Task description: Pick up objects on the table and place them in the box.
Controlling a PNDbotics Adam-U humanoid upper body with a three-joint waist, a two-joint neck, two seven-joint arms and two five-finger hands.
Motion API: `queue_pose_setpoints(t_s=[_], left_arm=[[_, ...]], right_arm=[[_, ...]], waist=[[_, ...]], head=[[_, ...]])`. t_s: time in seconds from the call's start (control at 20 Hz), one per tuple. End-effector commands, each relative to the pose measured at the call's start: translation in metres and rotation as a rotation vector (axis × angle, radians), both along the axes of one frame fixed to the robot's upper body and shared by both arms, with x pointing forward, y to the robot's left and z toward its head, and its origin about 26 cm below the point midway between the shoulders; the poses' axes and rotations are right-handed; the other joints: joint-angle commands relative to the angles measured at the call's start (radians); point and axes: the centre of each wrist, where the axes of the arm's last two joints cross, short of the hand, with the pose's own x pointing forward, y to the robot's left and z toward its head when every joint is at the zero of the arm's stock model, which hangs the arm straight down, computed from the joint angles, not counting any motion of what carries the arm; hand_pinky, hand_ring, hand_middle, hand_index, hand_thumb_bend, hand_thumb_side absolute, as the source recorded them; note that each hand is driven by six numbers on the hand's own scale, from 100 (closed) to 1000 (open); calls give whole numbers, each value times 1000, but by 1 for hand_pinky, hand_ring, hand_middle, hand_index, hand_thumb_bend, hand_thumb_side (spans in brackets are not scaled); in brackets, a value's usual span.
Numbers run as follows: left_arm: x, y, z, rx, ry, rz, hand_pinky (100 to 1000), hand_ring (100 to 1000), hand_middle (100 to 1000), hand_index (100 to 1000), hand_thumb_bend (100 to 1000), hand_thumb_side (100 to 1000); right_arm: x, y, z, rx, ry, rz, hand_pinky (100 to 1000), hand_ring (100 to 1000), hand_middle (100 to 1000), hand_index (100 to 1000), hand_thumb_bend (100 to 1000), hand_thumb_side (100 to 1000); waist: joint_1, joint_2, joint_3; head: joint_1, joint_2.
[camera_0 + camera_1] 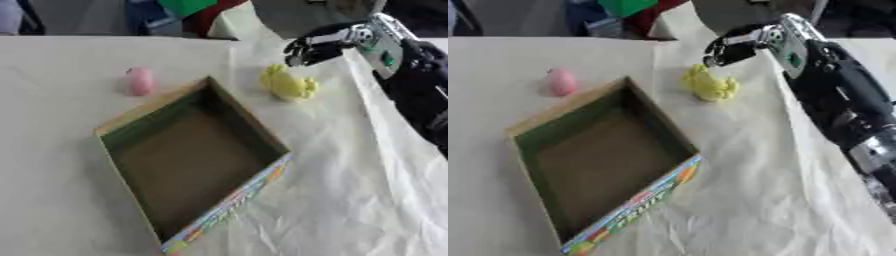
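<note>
An open cardboard box (pixel 153 112) lies on the white cloth with nothing inside it. A yellow lumpy toy (pixel 287 84) sits just beyond the box's far right corner. A pink rounded object (pixel 139 80) stands on the cloth at the box's far left. My right hand (pixel 317 47) comes in from the upper right and hovers just above and behind the yellow toy, its fingers curled downward and holding nothing. The left hand does not show in either view.
The white cloth (pixel 350 190) is wrinkled to the right of the box. Blue, green and red items (pixel 179 12) stand beyond the table's far edge. My right forearm (pixel 842 110) crosses the right side of the table.
</note>
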Motion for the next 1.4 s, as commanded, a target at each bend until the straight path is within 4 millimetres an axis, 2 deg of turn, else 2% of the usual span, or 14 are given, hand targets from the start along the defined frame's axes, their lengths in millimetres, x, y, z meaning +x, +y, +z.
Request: queue_pose_setpoints(t_s=[0.05,0.3,0.85,1.4], left_arm=[[-1,2,9,30,-27,-1,497,620,642,729,100,963],[-1,2,9,29,-27,-2,497,620,642,729,100,963],[-1,1,9,25,-24,-6,497,620,642,728,100,965],[-1,1,9,25,-25,-8,497,621,643,728,100,964]], right_arm=[[-6,-6,19,-25,-61,-30,787,880,845,1000,100,1000],[-8,-3,11,-80,-96,-64,786,884,857,1000,100,1000],[-5,-3,-10,-148,-57,-64,791,893,871,1000,100,1000],[-5,-2,-15,-134,-18,-53,795,894,869,1000,100,1000]], waist=[[1,-15,0],[0,-16,3],[1,-13,4],[0,-11,7]], head=[[0,-9],[0,-9],[0,-9],[2,-9]])
